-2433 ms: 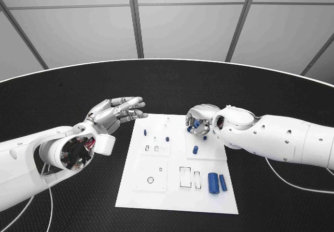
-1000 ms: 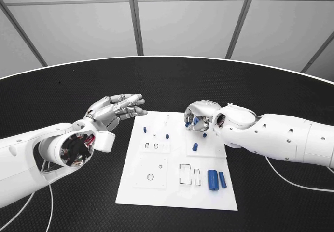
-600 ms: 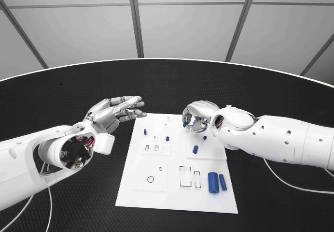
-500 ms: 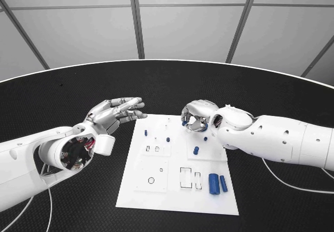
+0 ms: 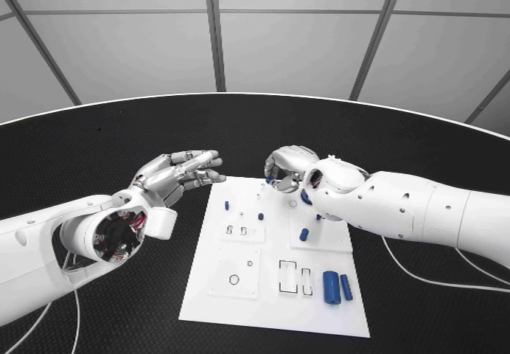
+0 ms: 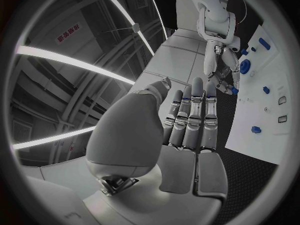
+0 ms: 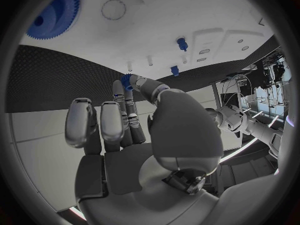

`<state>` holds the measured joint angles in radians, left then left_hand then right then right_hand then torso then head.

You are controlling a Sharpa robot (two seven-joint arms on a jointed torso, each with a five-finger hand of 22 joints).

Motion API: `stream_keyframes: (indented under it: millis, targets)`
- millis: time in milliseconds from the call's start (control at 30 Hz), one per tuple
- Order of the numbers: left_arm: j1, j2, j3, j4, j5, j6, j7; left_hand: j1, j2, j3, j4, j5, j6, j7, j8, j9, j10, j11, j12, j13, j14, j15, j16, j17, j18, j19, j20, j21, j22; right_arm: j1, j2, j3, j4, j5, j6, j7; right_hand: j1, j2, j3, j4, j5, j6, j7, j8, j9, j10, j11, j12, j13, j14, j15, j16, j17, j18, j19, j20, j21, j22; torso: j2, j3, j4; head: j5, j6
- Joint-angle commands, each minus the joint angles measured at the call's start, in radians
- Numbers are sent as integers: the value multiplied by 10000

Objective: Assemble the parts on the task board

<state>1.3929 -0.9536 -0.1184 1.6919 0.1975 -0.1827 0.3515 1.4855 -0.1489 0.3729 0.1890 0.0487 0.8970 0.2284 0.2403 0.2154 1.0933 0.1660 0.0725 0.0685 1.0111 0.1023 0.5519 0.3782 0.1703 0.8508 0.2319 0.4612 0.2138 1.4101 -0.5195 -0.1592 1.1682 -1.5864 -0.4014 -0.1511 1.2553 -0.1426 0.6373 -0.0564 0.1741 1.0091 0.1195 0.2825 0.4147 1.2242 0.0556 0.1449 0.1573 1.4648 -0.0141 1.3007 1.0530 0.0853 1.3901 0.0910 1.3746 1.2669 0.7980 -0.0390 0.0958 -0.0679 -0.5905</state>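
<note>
The white task board (image 5: 272,299) lies in the middle of the table. My right hand (image 5: 288,165) hovers over the board's far edge and pinches a small blue part (image 7: 127,80) between thumb and a fingertip; the same blue part (image 6: 232,90) shows in the left wrist view. A blue gear (image 7: 53,12) sits on the board, half hidden under my right wrist (image 5: 306,196). My left hand (image 5: 180,171) hangs beside the board's far left corner, fingers stretched out, holding nothing. Small blue pegs (image 5: 225,206) (image 5: 260,217) (image 5: 304,234) stand on the board. Two blue cylinders (image 5: 331,286) lie at its near right.
Rectangular slots (image 5: 288,274) and a round recess (image 5: 233,279) are cut in the board's near half. The black round table (image 5: 106,147) stretches wide around the board. A white cable (image 5: 425,274) trails under my right arm.
My right hand has carried the small blue part from above the board's right side toward its far edge and leftward. The left hand has hardly moved. The camera has shifted slightly.
</note>
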Motion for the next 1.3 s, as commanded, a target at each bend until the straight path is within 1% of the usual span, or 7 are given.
stream_keyframes:
  millis: [33, 333, 467, 733, 900, 1200, 1300]
  targets:
    - [31, 35, 0, -11, 0, -8, 0, -81, 3, 47, 6, 15, -50, 15, -51, 14, -64, -17, -35, 8, -69, -2, 49, 10, 104, -81, 5, 42, 13, 3, 173, 13, -151, 0, 37, 29, -21, 57, -66, 18, 39, 18, -3, 72, 6, 35, 1, -3, 8, 147, -73, 46, 9, -150, 42, -47, 56, 9, 58, -50, 37, -5, 50]
    - [73, 93, 0, -15, 0, -10, -5, -82, -1, 54, 0, 15, -52, 16, -52, 15, -67, -16, -37, 8, -81, 0, 46, 9, 103, -87, 7, 42, 12, 6, 405, 23, -425, 0, 160, 60, -25, 57, -66, 20, 55, 2, 3, 64, 7, 25, 6, -15, 8, 147, -71, 43, -2, -150, 41, -48, 54, 8, 127, -61, 78, -18, 93]
    - [86, 101, 0, -16, 0, -12, -7, -82, -1, 54, 0, 15, -52, 16, -52, 15, -67, -16, -37, 8, -81, 0, 46, 9, 103, -87, 7, 42, 12, 6, 442, 23, -505, 0, 251, 49, -25, 57, -66, 20, 55, 2, 3, 64, 7, 25, 6, -15, 8, 147, -71, 43, -2, -150, 41, -48, 54, 8, 122, -70, 69, -12, 59]
    - [94, 118, 0, -27, 0, -15, -12, -82, -2, 59, -3, 15, -53, 16, -53, 16, -69, -16, -38, 8, -89, 1, 44, 9, 102, -91, 8, 41, 11, 6, 442, 23, -558, 0, 378, 18, -27, 60, -66, 23, 62, -6, 7, 60, 8, 21, 9, -20, 9, 146, -69, 41, -10, -146, 31, -48, 43, -9, 96, -58, 68, -21, 1]
    - [95, 129, 0, -39, 0, -9, -13, -82, -2, 59, -3, 15, -53, 16, -53, 16, -69, -16, -38, 8, -89, 1, 44, 9, 102, -91, 8, 41, 11, 6, 447, 22, -556, 1, 476, 22, -27, 60, -66, 23, 62, -6, 7, 60, 8, 21, 9, -20, 9, 146, -69, 41, -10, -146, 31, -48, 43, -9, 79, -68, 68, -11, -29]
    - [97, 160, 0, -37, 0, -2, -20, -82, -2, 59, -3, 15, -53, 16, -53, 16, -69, -16, -38, 8, -89, 1, 44, 9, 102, -91, 8, 41, 11, 5, 515, 20, -686, 1, 606, -4, -35, 63, -68, 30, 74, -24, 15, 51, 10, 13, 16, -30, 10, 144, -65, 36, -25, -145, 28, -48, 38, -14, 79, -96, 114, -33, -59]
    - [97, 171, 0, -38, 0, 5, -23, -82, -2, 59, -3, 15, -53, 16, -53, 16, -69, -16, -38, 8, -89, 1, 44, 9, 102, -91, 8, 41, 11, 4, 552, 20, -739, 1, 619, 2, -35, 64, -67, 30, 75, -26, 15, 50, 10, 11, 16, -31, 10, 144, -65, 35, -26, -144, 24, -47, 34, -20, 85, -97, 111, -22, -76]
